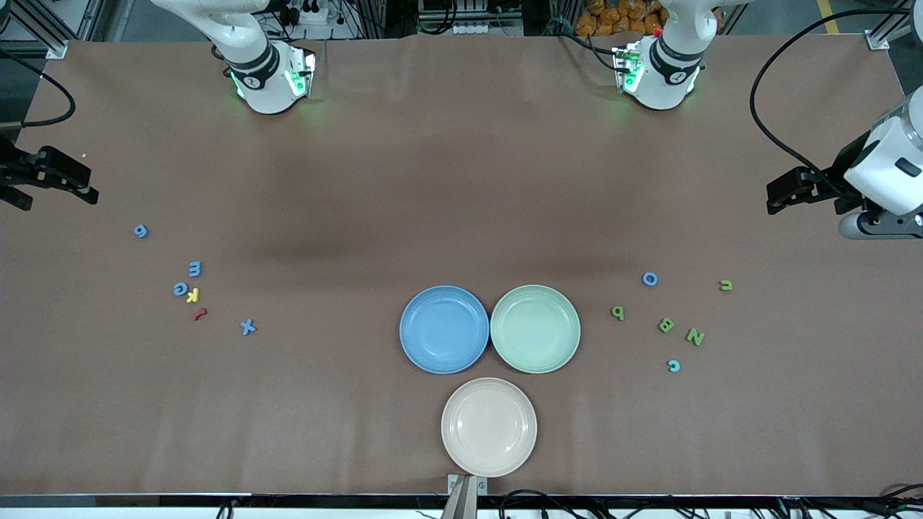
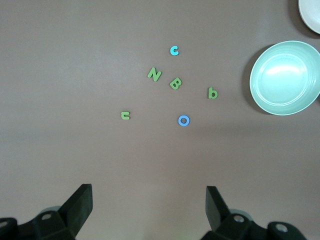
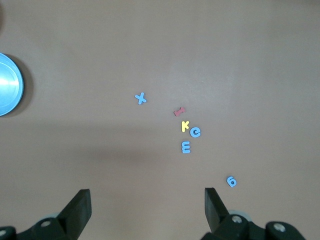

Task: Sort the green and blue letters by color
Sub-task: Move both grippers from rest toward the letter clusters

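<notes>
The letters lie in two loose groups on the brown bench, none of them on a plate. In the lower left of the front view sit four blue ones: a 6, an E, a G, and an X, with a yellow K touching the G and a red squiggle just below it. In the lower right lie four green ones, a b, a B, an N and a u, mixed with a blue O and a paler blue c.

Between the groups stand three empty plates: a blue plate touching a green plate, and a cream plate just below them.

The left hand hangs at the right edge of the frame, above the green group; its wrist view shows the fingers spread wide, holding nothing. The right hand hangs at the left edge above the blue group, fingers equally wide and empty.
</notes>
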Robot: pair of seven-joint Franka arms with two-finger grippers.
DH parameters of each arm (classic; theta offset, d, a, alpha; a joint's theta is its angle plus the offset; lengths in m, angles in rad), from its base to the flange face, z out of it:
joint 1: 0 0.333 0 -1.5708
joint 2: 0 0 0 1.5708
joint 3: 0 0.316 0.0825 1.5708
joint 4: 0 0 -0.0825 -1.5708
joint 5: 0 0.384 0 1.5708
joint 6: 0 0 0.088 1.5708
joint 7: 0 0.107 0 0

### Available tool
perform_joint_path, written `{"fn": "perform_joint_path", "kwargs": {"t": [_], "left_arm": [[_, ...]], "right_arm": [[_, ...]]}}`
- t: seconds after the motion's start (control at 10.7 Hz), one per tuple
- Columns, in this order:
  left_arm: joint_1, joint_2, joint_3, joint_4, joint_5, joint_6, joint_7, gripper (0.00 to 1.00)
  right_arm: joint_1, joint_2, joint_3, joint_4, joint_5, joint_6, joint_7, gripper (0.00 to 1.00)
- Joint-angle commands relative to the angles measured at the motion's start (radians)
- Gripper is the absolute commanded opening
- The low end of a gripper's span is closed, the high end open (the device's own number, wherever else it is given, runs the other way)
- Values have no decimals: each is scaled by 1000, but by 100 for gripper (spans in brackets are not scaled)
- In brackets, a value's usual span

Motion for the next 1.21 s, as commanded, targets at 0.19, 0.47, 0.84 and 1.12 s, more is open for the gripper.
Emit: {"fn": "perform_joint_path", "kwargs": {"t": [0.19,0.47,0.84,1.12], "left_arm": [[10,-4,-3,-15,-23,15,22,100],[11,-4,-3,-15,-22,15,22,100],[11,-4,-3,-17,-22,15,22,100],[11,0,-1,-17,-22,16,22,100]], "right_arm": [[-31,-41,6,-7,-9,-10,-2,100],[-36,-52,6,-13,-9,-13,-2,100],[-39,-56,6,-27,-9,-12,-4,100],[-39,-56,7,-73,-9,5,-4,100]]}}
